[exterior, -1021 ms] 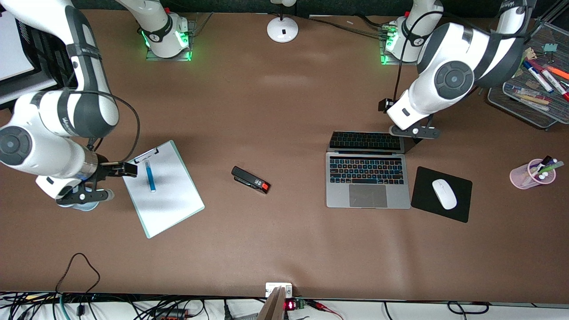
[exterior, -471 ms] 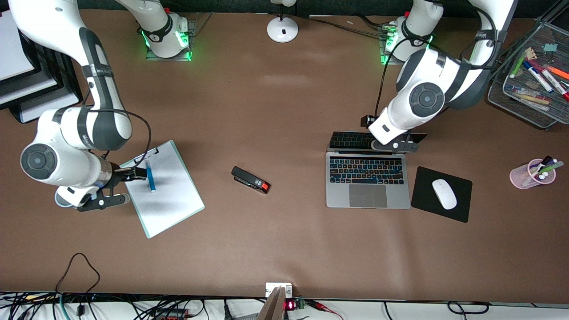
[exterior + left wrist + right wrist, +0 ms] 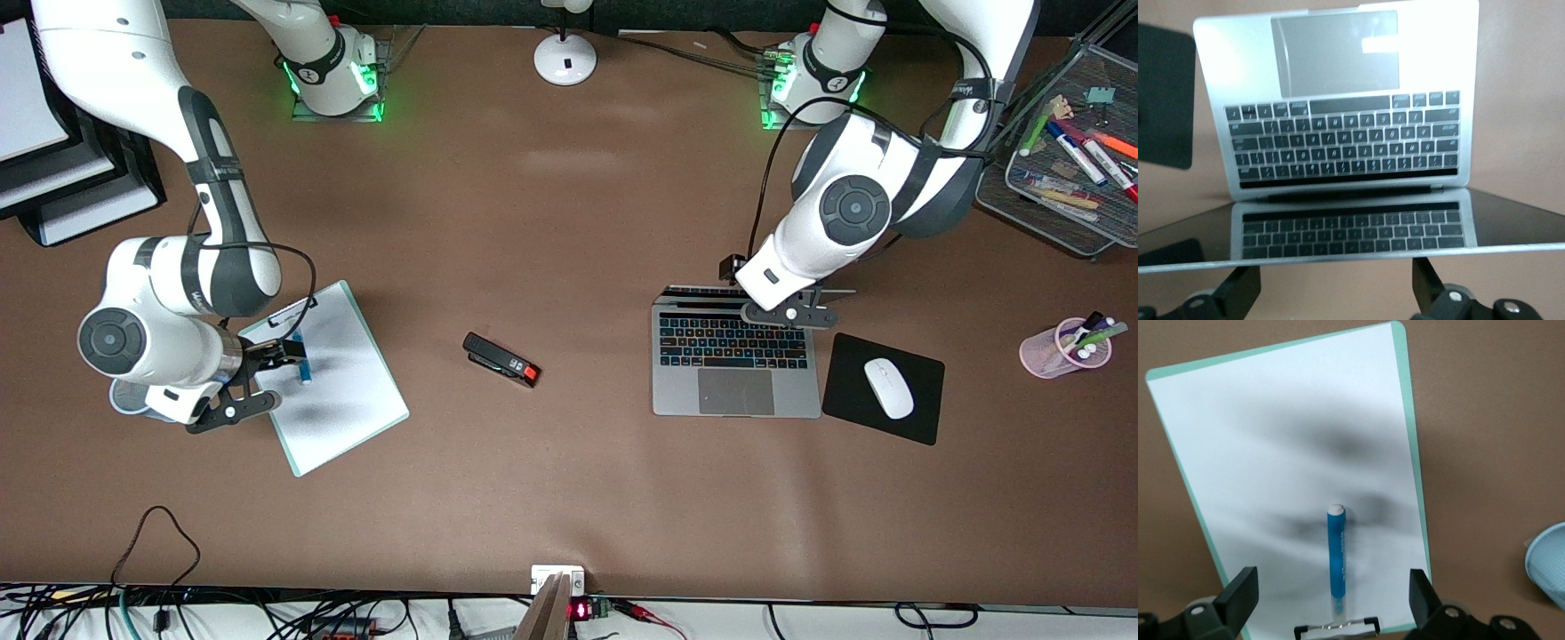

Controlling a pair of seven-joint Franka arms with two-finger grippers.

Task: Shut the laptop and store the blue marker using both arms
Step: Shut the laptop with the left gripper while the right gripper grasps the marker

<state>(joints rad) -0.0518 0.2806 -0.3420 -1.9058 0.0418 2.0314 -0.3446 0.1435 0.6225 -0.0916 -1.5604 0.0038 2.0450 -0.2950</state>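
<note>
The left tool point(image 3: 794, 313) hangs over the laptop point(image 3: 735, 369), at the top edge of its partly lowered screen; its two black fingers point(image 3: 1435, 283) are spread wide, and the thin silver lid edge runs across in front of them, contact unclear. The glossy screen mirrors the black keys. The right tool point(image 3: 267, 373) is spread just as wide above the blue marker point(image 3: 1336, 561), holding nothing. That slim marker, with its pale end, lies on the white sheet of a mint-edged clipboard point(image 3: 356, 418), near its metal clip. A black mouse pad point(image 3: 845, 409) sits just beside the laptop, and a black stapler point(image 3: 501, 359) lies on the brown tabletop point(image 3: 569, 498) between clipboard and laptop, with bare room around it
</note>
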